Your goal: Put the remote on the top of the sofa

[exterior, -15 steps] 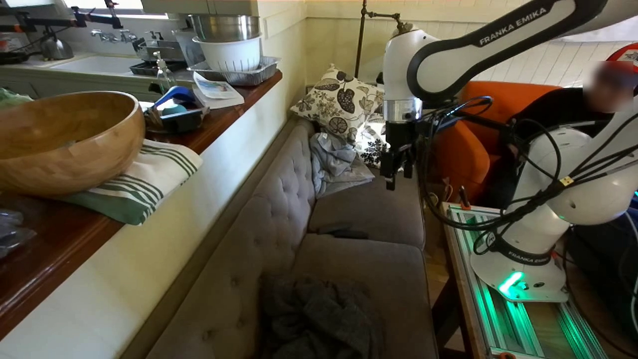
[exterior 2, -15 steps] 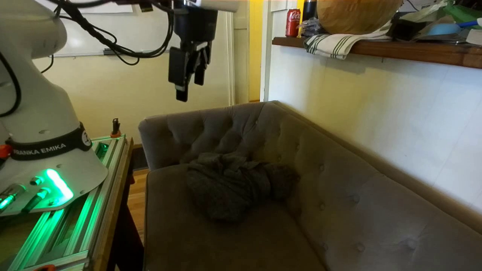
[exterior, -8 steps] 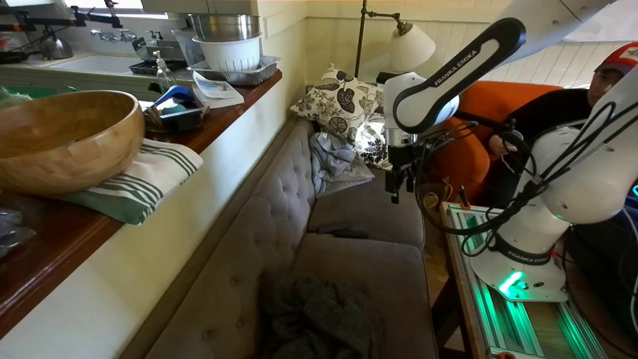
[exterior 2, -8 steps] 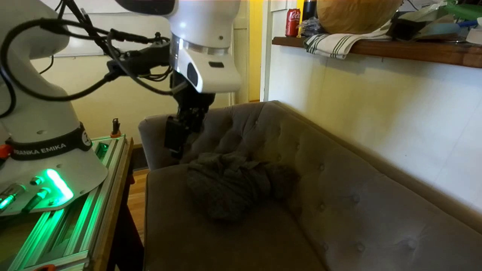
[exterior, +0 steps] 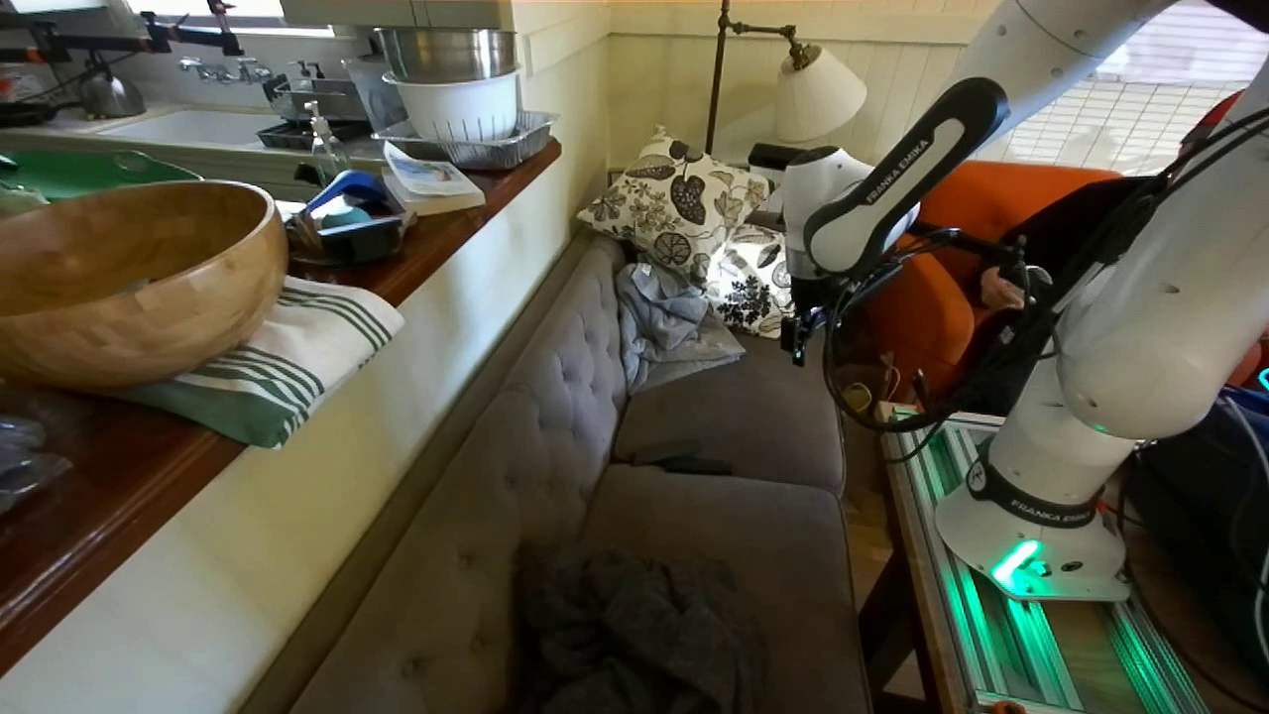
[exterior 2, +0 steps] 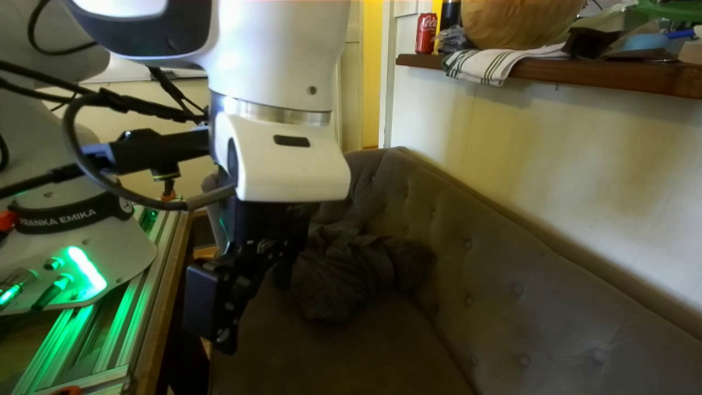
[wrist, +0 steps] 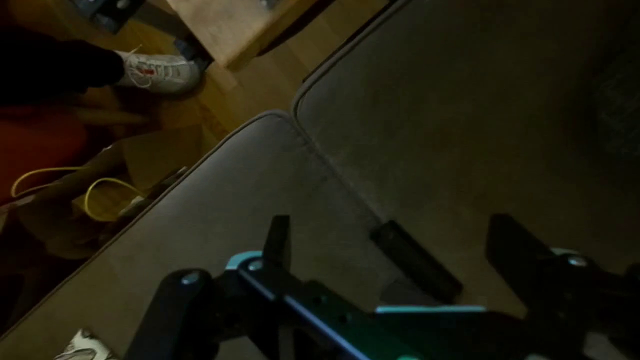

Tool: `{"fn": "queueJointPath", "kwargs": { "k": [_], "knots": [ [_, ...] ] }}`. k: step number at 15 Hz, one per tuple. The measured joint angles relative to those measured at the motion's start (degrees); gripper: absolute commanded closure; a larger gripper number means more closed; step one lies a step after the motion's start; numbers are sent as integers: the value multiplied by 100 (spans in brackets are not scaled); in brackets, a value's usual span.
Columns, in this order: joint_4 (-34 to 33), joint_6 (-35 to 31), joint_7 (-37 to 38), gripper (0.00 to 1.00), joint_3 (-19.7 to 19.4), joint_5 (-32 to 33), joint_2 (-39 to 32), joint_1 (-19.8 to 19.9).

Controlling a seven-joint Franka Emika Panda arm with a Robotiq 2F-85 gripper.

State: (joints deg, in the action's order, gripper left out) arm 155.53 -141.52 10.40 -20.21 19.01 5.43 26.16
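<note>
Moved since the earlier frame: white robot arm with black panels (exterior 2: 274, 60), now larger in an exterior view, its black two-fingered end effector (exterior 2: 254, 315) lower there than before. Same view: black band (exterior 2: 57, 216) around the arm's base, white capitals "FRANKA EMIKA", first letter unclear. Red metal drinks can (exterior 2: 426, 33), white script partly legible as "Coca", on a dark wooden ledge (exterior 2: 609, 77) near a white towel with dark green stripes (exterior 2: 485, 66). Long grey-brown button-tufted fabric sofa (exterior 2: 548, 307), bearing a crumpled dark grey cloth (exterior 2: 351, 280).

In an exterior view: slim black oblong remote (exterior: 696, 464), lying on the sofa at the seam between two flat seat cushions (exterior: 734, 416); end effector in the air, apart from it. "FRANKA EMIKA" on the arm's link and again on the band. Cream pillow with dark plant print (exterior: 684, 198), far end.

Wrist view: black fingers (wrist: 277, 242) spread well apart; remote beyond them, in line with the seam, any markings too dark to read. White lace-up shoe with small red mark (wrist: 167, 75) on the wooden floor (wrist: 295, 65).
</note>
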Motion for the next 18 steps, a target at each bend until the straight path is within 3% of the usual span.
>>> {"fn": "queueJointPath", "kwargs": {
  "k": [9,13,18],
  "knots": [
    [-23,-83,-28,0,-28,25,-109,-22],
    [-367,-308,-1247,0,-158,-35,-998,-20],
    [-1505,-509,-2688,0,-219,-27,-2640,25]
  ]
}}
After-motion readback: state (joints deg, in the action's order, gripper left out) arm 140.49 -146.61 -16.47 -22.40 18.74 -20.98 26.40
